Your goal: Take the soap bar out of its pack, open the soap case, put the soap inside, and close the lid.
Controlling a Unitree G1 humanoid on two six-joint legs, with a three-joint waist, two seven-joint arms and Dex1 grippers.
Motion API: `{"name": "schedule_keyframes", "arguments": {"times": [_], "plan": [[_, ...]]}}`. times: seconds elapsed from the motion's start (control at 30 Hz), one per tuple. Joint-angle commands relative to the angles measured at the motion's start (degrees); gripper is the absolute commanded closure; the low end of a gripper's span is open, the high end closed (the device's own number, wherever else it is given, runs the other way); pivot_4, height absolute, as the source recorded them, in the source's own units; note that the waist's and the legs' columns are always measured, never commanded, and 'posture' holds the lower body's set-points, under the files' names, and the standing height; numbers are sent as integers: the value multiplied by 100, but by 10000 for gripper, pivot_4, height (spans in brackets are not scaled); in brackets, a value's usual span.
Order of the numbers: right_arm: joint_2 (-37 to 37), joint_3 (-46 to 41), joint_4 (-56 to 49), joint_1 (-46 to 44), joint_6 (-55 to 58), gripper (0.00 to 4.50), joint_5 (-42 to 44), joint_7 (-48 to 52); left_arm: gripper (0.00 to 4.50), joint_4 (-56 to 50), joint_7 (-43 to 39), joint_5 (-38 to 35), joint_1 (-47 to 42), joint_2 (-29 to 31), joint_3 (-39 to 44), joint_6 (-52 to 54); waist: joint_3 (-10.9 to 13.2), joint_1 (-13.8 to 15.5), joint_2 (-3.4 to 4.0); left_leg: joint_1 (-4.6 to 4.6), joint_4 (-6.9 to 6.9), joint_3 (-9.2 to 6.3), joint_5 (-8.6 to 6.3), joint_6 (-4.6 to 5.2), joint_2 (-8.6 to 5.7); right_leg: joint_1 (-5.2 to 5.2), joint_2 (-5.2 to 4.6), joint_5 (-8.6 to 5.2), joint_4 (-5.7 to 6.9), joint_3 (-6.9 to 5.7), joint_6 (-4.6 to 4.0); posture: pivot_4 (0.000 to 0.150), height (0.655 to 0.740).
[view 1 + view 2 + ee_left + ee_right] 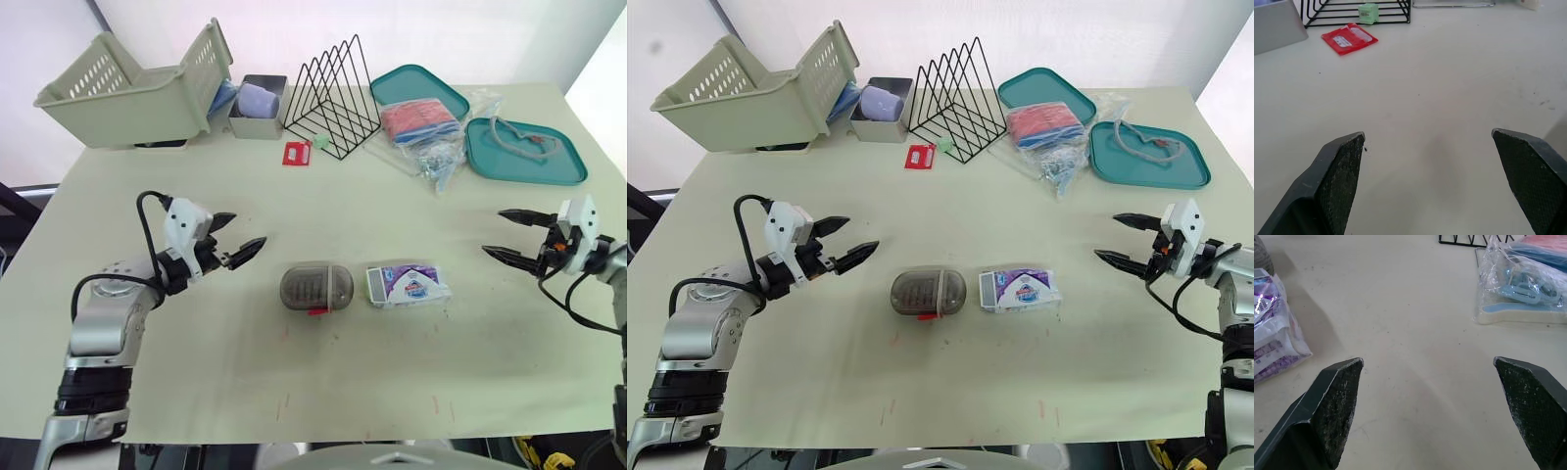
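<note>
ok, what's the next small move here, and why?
Probably bring the right gripper in toward the pack. The pack lies untouched beside the shut case, on that gripper's side. The right gripper and the left gripper are both open and empty, and the soap has to come out first.

1. A lab-style test bench: one wide pale table (323, 196) before a plain white wall (392, 29).
2. Unrelated household props spread on it: plastic basket (127, 108), wire rack (333, 98), teal trays (549, 166).
</note>
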Motion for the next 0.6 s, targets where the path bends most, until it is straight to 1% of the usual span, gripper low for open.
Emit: {"name": "schedule_keyframes", "arguments": {"times": [0.03, 0.1, 0.17, 0.27, 0.4, 0.47, 0.6], "plan": [[-145, 20, -173, -218, -124, 0, 18, 258, 633, -9, -172, -61, -210, -2, 85, -406, 0, 0, 0, 0, 0, 0, 0, 0, 0, 0, 0, 0, 0, 0, 0, 1500, 7400], [-191, 103, -309, -347, -16, 0, 29, 427, 633, -79, -461, -310, -263, 56, 196, -443, 0, -2, 0, 0, 0, 0, 0, -1, 0, 0, 0, 0, 1, 0, 0, 1500, 7400], [-298, 288, -574, -440, 125, 0, 32, 779, 633, -311, -1018, -702, -183, 235, 294, -375, 1, -23, 2, 1, 0, 0, 0, -1, 0, -1, 1, 0, 2, 0, 0, 1500, 7400], [-435, 516, -908, -435, 317, 0, 45, 1189, 633, -552, -1521, -931, -12, 446, 270, -386, 1, -16, 2, 0, -1, -2, 0, -1, 2, -2, 1, 0, 0, -3, 0, 1500, 7400], [-833, 1418, -1851, -318, 641, 0, 250, 1399, 633, -1278, -2312, -977, 697, 767, 15, -633, 2, -14, 3, 0, 2, -1, 0, 0, 2, 0, -1, 0, 0, -2, 0, 1500, 7400], [-886, 1660, -2117, -295, 774, 0, 297, 1399, 633, -1414, -2399, -950, 883, 774, -54, -731, 2, -12, 3, 0, 2, 0, 0, 0, 2, 0, -2, 0, 1, -2, 0, 1500, 7400], [-715, 1848, -2403, -182, 785, 0, 174, 1399, 633, -1537, -2344, -895, 1048, 713, -106, -871, 2, 24, 2, 0, 4, -4, -1, 1, 3, 0, 1, -1, 2, -7, 0, 1500, 7400]]}}
